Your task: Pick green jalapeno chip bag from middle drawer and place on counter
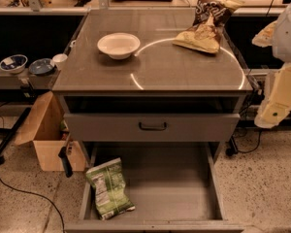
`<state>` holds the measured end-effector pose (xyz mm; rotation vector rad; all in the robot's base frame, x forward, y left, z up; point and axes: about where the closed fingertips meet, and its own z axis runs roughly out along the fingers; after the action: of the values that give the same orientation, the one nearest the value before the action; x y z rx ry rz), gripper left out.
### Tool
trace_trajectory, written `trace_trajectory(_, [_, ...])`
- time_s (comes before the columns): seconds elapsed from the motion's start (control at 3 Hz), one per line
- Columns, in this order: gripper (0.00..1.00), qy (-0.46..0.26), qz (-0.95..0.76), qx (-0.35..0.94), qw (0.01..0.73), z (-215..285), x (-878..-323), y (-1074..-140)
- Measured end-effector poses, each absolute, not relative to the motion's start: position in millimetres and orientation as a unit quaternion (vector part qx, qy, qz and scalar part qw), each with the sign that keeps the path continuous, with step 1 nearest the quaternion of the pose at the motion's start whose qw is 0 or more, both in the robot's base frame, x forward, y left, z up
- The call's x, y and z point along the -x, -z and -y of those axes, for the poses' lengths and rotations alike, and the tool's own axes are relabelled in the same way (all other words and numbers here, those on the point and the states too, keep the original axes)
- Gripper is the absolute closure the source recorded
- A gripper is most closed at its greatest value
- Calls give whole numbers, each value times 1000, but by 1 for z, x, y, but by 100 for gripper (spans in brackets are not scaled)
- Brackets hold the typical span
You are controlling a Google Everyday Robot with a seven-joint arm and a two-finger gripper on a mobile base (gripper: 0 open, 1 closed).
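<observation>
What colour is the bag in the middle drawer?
The chip bag is green, white label; camera view; pincer at right edge.

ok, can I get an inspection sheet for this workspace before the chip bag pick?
Surface: counter, grey-brown, white circle line.
Job's things: green chip bag lying front left in the open drawer.
Clutter: white bowl and brown chip bag on the counter.
Grippers: gripper at right edge, beside the counter, away from the bag.
Cables: black cable on floor left; second cable right.
Surroundings: cardboard box; small bowls on left shelf.
</observation>
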<state>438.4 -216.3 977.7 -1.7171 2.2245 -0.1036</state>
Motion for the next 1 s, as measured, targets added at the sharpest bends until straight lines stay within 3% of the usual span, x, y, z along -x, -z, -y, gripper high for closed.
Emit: trace_trajectory(1.0, [0, 0, -778, 602, 181, 210, -452, -928])
